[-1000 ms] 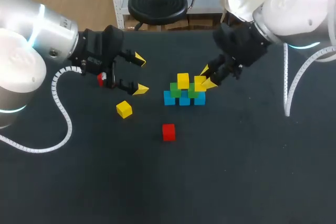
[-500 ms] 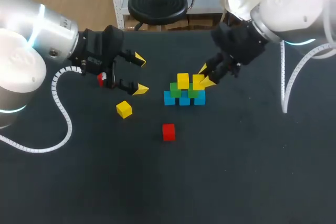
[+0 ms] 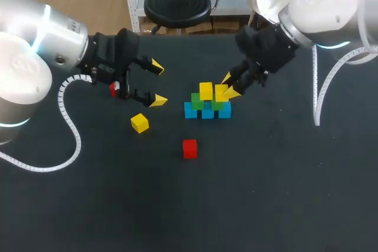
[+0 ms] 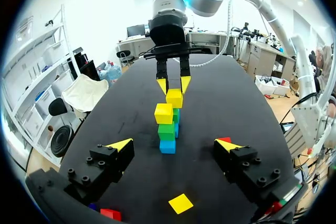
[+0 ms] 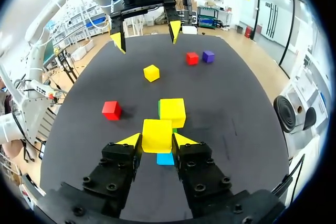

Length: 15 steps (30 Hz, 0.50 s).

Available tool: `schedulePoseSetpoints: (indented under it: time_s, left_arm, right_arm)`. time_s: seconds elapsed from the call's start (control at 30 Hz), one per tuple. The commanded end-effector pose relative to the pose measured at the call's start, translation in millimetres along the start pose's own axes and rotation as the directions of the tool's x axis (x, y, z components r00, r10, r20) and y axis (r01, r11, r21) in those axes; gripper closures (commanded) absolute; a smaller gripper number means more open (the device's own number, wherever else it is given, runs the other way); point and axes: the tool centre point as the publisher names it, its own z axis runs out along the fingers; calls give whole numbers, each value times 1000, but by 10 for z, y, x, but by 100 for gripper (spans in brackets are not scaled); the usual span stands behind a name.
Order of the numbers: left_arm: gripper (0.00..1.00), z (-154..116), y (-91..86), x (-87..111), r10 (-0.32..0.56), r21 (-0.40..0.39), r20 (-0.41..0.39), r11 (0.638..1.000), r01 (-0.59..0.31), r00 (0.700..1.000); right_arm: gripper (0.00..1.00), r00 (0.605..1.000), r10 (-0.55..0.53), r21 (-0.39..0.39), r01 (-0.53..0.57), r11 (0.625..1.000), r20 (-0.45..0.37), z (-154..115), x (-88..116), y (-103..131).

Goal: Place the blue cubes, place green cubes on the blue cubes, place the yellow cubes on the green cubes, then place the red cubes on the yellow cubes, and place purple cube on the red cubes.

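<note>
Eleven cubes in all: three blue cubes [image 3: 207, 112], two green cubes [image 3: 197, 100], three yellow cubes [image 3: 140, 123], two red cubes [image 3: 189, 149] and one purple cube [image 5: 208, 56]

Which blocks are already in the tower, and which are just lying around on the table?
In the tower: three blue cubes, two green cubes, stacked yellow cube; held yellow cube in the right gripper.
Lying loose, all still needed: loose yellow cube, two red cubes, purple cube.
</note>
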Motion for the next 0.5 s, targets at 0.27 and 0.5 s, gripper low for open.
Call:
schedulePoseSetpoints:
  time_s: [0.27, 0.5]
  left_arm:
    - [0, -4, -9, 16, 3, -2, 7, 1000, -3, 1000]
    - [0, -4, -9, 16, 3, -2, 7, 1000, -3, 1000]
  right_arm:
    - [100, 1000, -3, -6, 3, 1000, 0, 18, 7, -35]
    - [100, 1000, -6, -4, 6, 1000, -6, 31, 12, -43]
